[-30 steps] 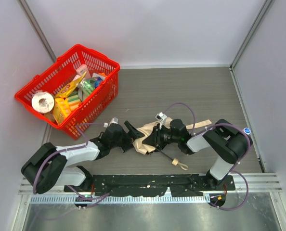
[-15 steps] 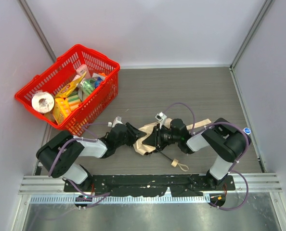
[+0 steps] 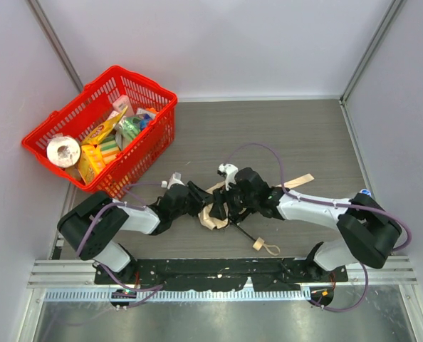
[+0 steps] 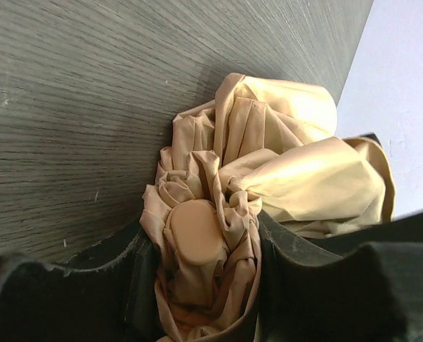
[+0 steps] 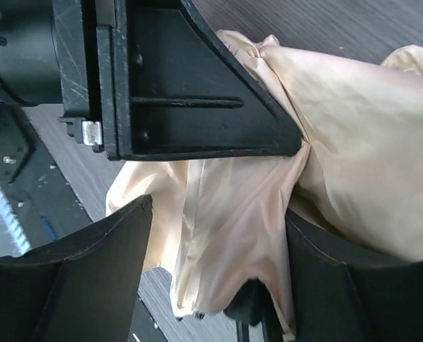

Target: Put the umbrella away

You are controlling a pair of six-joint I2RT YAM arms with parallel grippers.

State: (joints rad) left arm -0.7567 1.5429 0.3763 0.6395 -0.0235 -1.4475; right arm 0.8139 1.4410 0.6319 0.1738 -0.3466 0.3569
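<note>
the top view alone shows the red basket point(image 3: 146, 84) at far left, well apart from the umbrella point(image 3: 213, 211), which lies bunched on the table point(image 3: 283, 135) between both arms. the left pincer point(image 3: 194, 198) is clamped on its beige fabric; only the left wrist view shows the fingers point(image 4: 76, 285) pressing the folds around a tan oval cap point(image 4: 195, 231). the right pincer point(image 3: 228, 201) stands apart, with loose fabric between, as the right wrist view shows. the handle point(image 3: 258, 244) with its cord lies further right

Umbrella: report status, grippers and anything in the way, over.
Left gripper clamped on umbrella fabric. Right gripper open, fabric inside jaws. Umbrella crumpled between arms. Red basket apart, far left.
</note>
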